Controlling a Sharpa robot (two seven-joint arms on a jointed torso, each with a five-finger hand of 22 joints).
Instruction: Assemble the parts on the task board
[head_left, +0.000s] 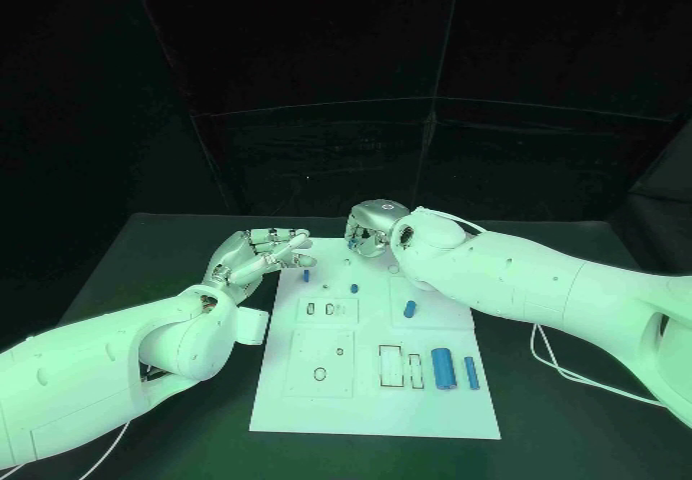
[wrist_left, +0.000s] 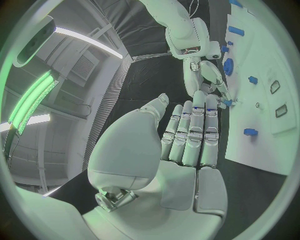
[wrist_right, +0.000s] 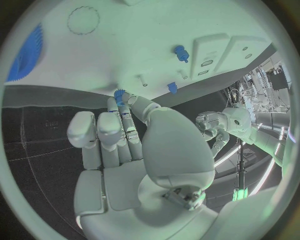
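Note:
The white task board (head_left: 372, 412) lies in the middle of the black table. My right hand (head_left: 372, 232) hovers over the board's far edge and pinches a small blue part (wrist_right: 119, 94) between thumb and a fingertip. That hand (wrist_left: 209, 76) and the blue part (wrist_left: 227, 102) at its fingertips also appear in the left wrist view. My left hand (head_left: 263, 254) is at the board's far left corner, fingers stretched out side by side (wrist_left: 190, 135), holding nothing. Blue parts stand on the board: a small one (head_left: 306, 272) near the left hand, another (head_left: 353, 288), and a cylinder (head_left: 410, 308).
Two long blue cylinders (head_left: 446, 370) (head_left: 472, 372) lie side by side at the board's right, next to rectangular slots (head_left: 391, 365). A large blue toothed part (wrist_right: 25, 55) sits on the board (wrist_right: 144, 30). Black table surrounds the board; a cable (head_left: 555, 365) trails at the right.

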